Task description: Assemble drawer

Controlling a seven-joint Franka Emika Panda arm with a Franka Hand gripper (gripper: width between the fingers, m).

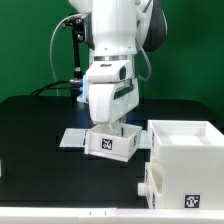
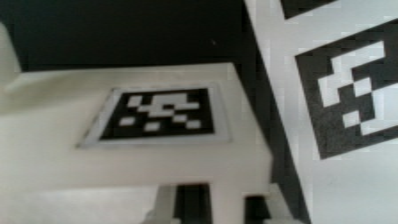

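Exterior view: gripper (image 1: 108, 128) low over small white tray (image 1: 113, 143) at frame centre, apparently gripping its wall; finger gap hidden, can't tell. Casing (image 1: 187, 160) lower right. Marker board (image 1: 78, 138) behind tray.

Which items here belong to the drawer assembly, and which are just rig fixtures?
Job:
- casing, at the exterior view's right
- tray, under the pincer

Not part of it:
- marker board, flat behind the tray
- black table
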